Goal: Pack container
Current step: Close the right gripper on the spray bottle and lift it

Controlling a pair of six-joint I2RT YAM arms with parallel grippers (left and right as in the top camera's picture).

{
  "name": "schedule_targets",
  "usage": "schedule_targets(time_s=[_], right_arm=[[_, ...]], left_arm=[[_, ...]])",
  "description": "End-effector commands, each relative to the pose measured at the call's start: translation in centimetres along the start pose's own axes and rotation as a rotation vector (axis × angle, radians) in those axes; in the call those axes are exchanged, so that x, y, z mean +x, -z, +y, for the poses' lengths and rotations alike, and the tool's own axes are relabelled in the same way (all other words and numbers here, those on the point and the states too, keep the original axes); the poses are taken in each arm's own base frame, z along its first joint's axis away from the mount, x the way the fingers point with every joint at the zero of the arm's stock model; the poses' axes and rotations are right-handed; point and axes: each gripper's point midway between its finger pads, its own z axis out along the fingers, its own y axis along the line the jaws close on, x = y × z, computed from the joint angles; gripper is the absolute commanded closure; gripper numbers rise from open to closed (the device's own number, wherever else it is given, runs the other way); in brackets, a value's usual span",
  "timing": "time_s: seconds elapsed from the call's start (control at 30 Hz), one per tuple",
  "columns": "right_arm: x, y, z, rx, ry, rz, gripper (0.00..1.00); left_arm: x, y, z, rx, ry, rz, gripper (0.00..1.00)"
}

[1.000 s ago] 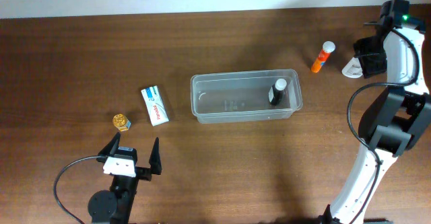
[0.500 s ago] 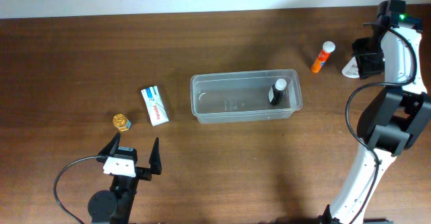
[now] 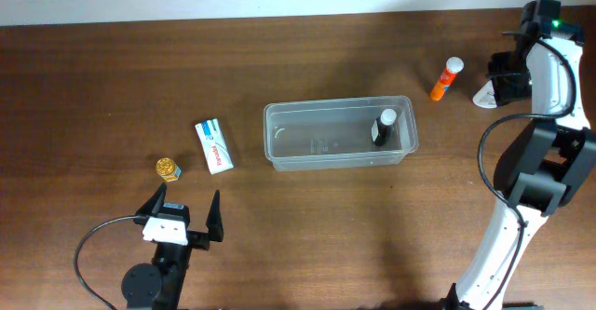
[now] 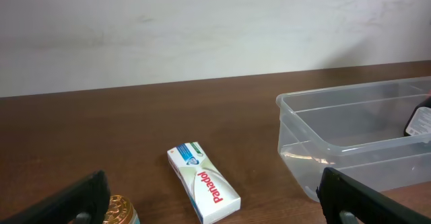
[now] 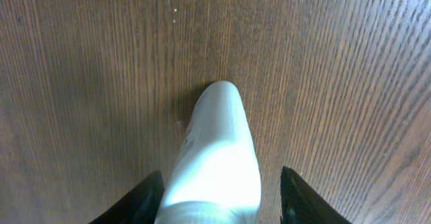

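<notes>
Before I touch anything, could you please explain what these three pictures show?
Two robot arms work at a wooden table. One picture looks down from above; the other two come from a camera on each wrist. The left gripper is open and empty, facing a Panadol box, a gold-capped jar and the clear container, which holds a black bottle. An orange bottle lies outside it, near the right arm. The right gripper straddles a white object without visibly clamping it.

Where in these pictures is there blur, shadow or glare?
Overhead: sharp, even light, only soft shadows by the objects. Left wrist: box sharp, own jaws dark and blurred in the bottom corners. Right wrist: table grain crisp, white object soft at its near end, a small shadow beside its tip.
</notes>
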Motion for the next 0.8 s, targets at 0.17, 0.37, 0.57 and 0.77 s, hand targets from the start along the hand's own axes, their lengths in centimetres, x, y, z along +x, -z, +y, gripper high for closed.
schedule_targets(time_s=[0.17, 0.37, 0.57, 0.77], right_arm=[[-0.02, -0.50, -0.22, 0.021, -0.002, -0.016, 0.58], [-0.02, -0.50, -0.21, 0.021, -0.002, -0.016, 0.62], [-0.07, -0.50, -0.13, 0.017, -0.003, -0.018, 0.70], [-0.49, -0.48, -0.34, 0.029, -0.001, -0.043, 0.70]], left_arm=[[0.01, 0.06, -0.13, 0.010, -0.014, -0.001, 0.01], [0.01, 0.06, -0.13, 0.010, -0.014, -0.001, 0.01], [0.01, 0.06, -0.13, 0.010, -0.014, -0.001, 0.01], [0.00, 0.06, -0.13, 0.010, -0.014, -0.001, 0.01]])
